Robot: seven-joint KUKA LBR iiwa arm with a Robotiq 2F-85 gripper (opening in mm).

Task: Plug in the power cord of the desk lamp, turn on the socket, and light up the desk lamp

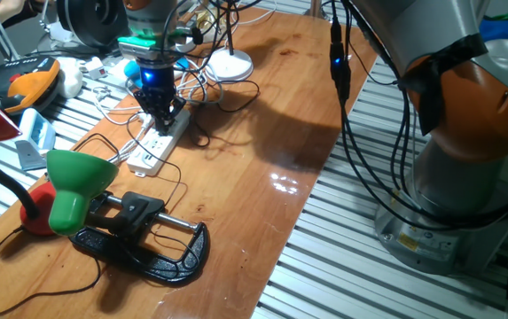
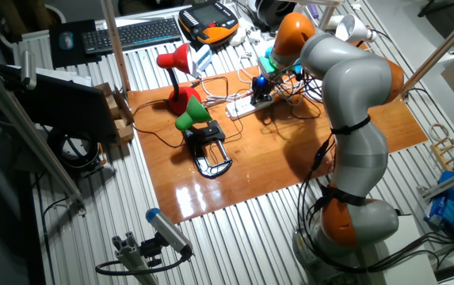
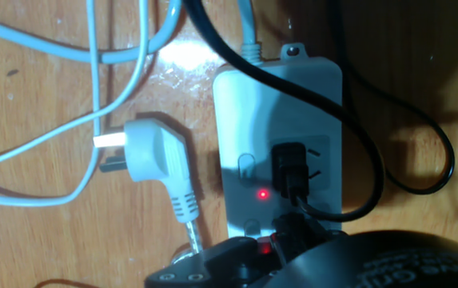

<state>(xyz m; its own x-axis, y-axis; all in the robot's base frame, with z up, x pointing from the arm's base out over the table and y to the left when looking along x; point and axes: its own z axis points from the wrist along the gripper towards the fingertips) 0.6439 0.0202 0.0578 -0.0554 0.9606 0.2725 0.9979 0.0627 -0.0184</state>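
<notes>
"Where is the socket (image 3: 280,136)?"

"Right under the end effector (image 1: 159,111). It lies long on the counter (image 1: 262,124), running toward the lamp (image 1: 76,186), which sits well apart. The plug (image 3: 291,172) is already in it, and a red light (image 3: 262,194) glows beside."

"Is the end effector open?"

"I cannot tell. It hangs just above the socket."

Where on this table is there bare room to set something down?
Free: the glossy wood between the desk lamp clamp and the table's right edge. Crowded: the far end, where the end effector hangs over the socket among white cables.
</notes>
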